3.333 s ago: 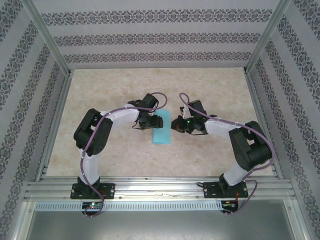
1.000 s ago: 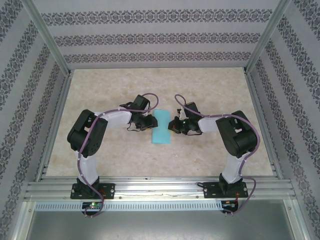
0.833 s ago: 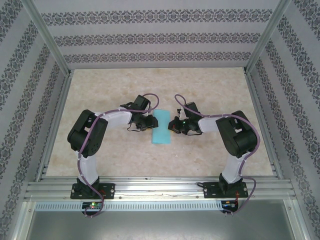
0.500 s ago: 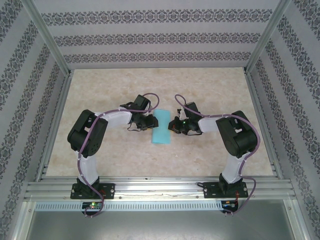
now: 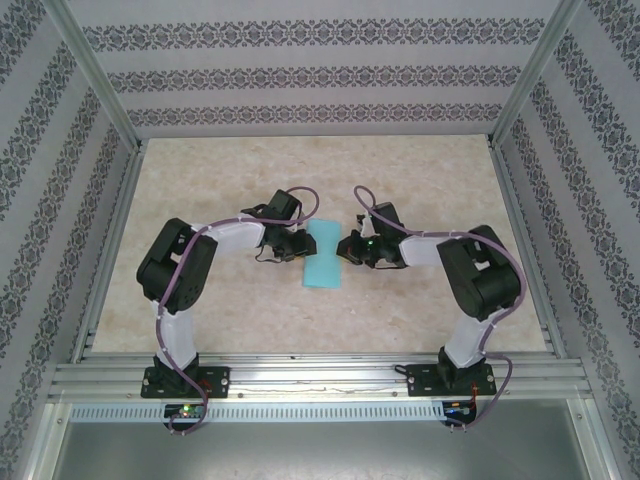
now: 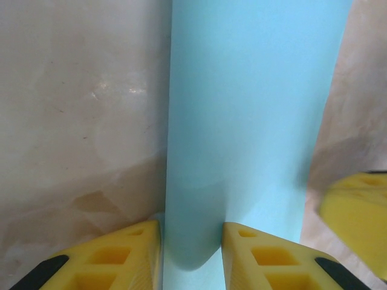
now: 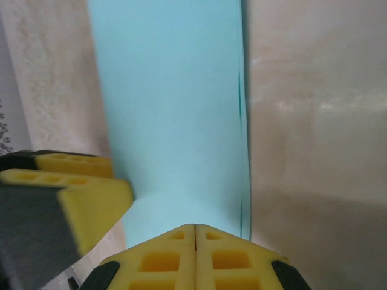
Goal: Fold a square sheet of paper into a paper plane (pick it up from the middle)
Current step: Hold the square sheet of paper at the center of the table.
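Note:
The square sheet of paper point(image 5: 324, 258) lies flat mid-table as a narrow turquoise rectangle, folded double, with a layered long edge point(image 7: 242, 139). My left gripper point(image 5: 300, 245) is low at the sheet's left side. It is partly shut, and its yellow fingers point(image 6: 130, 254) straddle the paper's near edge point(image 6: 192, 241), seeming to pinch it. My right gripper point(image 5: 348, 247) is at the sheet's right side. It is shut, with its tips point(image 7: 195, 228) pressed together just over the paper. No paper shows between them. The paper plane is not in view.
The beige marble-patterned table point(image 5: 420, 180) is ringed by an aluminium frame point(image 5: 300, 372) and patterned walls. The grippers face each other across the sheet, a few centimetres apart. The right finger point(image 6: 357, 211) shows in the left wrist view and the left finger point(image 7: 78, 193) in the right wrist view.
The right arm has drawn in and dropped lower at the sheet since the earliest frame. In the last second the right arm shifted slightly to the right. The paper has stayed put.

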You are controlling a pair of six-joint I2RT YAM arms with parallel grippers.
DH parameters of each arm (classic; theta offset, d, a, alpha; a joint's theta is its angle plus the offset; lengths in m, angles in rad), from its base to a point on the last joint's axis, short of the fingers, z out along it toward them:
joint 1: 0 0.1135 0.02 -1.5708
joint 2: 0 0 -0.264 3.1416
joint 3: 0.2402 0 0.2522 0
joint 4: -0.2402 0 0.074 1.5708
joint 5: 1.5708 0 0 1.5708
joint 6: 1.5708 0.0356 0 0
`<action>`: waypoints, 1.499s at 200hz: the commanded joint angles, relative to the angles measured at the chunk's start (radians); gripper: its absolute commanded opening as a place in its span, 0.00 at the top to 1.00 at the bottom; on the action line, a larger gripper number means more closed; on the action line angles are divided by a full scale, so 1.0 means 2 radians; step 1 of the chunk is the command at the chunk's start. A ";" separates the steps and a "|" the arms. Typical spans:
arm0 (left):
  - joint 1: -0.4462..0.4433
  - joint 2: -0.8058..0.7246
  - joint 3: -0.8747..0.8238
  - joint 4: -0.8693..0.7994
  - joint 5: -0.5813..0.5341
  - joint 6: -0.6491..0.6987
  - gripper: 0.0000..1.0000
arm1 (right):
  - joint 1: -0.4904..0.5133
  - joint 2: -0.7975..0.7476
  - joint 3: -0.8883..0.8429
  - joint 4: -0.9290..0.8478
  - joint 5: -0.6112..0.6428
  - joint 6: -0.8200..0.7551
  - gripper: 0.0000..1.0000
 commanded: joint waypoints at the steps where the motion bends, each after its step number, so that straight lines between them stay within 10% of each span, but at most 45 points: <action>1: -0.004 0.017 0.022 -0.042 -0.015 0.018 0.66 | -0.010 -0.105 -0.039 0.013 0.085 0.009 0.87; 75: -0.004 0.026 0.033 -0.048 -0.006 0.028 0.65 | -0.092 -0.217 -0.104 -0.031 0.106 -0.005 0.84; 300: -0.015 0.049 0.076 -0.106 -0.063 0.049 0.63 | -0.076 -0.168 -0.094 -0.013 0.067 0.004 0.80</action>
